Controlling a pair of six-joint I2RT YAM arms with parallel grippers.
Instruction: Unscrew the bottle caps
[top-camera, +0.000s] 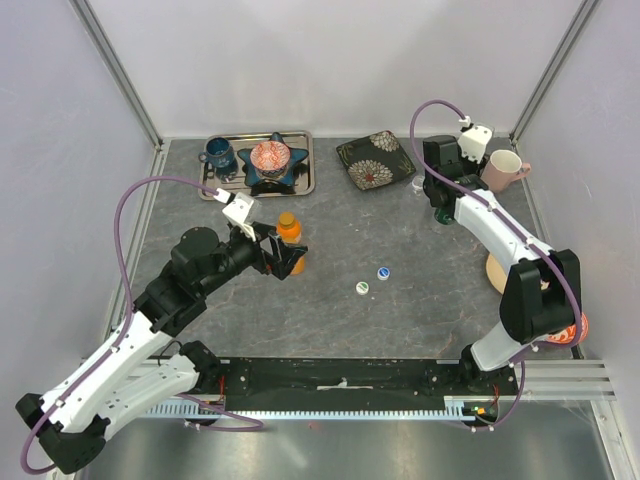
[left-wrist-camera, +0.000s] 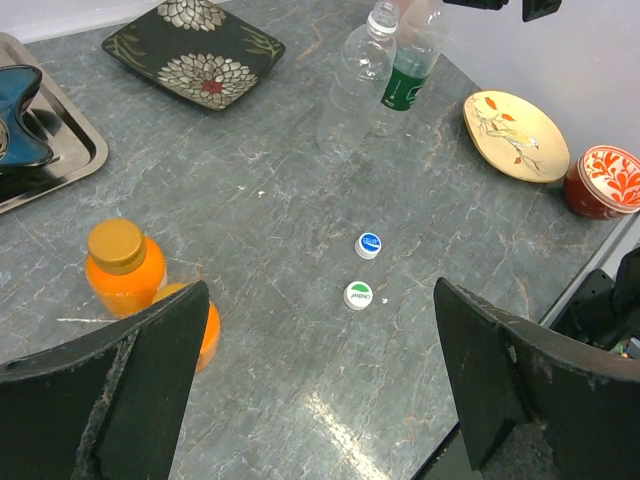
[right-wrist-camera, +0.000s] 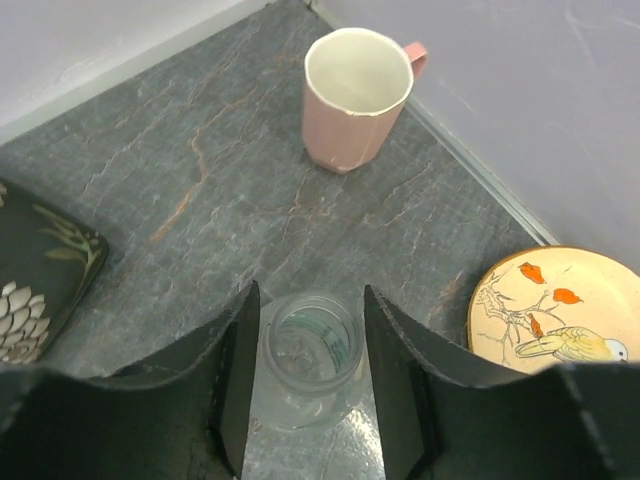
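1. The left end effector (left-wrist-camera: 320, 300) is released, its 2 black fingers spread wide above the grey marbled desk (top-camera: 330, 320).
2. Just beyond its left finger stands a small orange juice bottle (left-wrist-camera: 125, 285) with a round orange plastic screw cap (left-wrist-camera: 117, 245) seated on its neck.
3. A 2nd orange bottle (left-wrist-camera: 207, 325) stands just beside the first. It is mostly hidden behind that finger, and its top is partly out of sight.
4. A small round blue-and-white plastic cap (left-wrist-camera: 369, 244) and a small round green-and-white plastic cap (left-wrist-camera: 358, 295) lie loose on the desk. They are near each other but apart, between the 2 arms.
5. The right end effector (right-wrist-camera: 312, 320) hangs over the far right of the desk. It has 1 finger on each side of the open, capless mouth of a clear plastic bottle with a green label (right-wrist-camera: 312, 360).
6. Those fingers sit just beside the neck; I cannot tell whether they press on it or stand free.
7. Another clear plastic bottle (left-wrist-camera: 350, 90) stands just beside the labelled one.
8. A pale pink ceramic mug (right-wrist-camera: 355, 95) stands beyond the right end effector, and a round yellow plate painted with a bird (right-wrist-camera: 560, 310) lies to its right.
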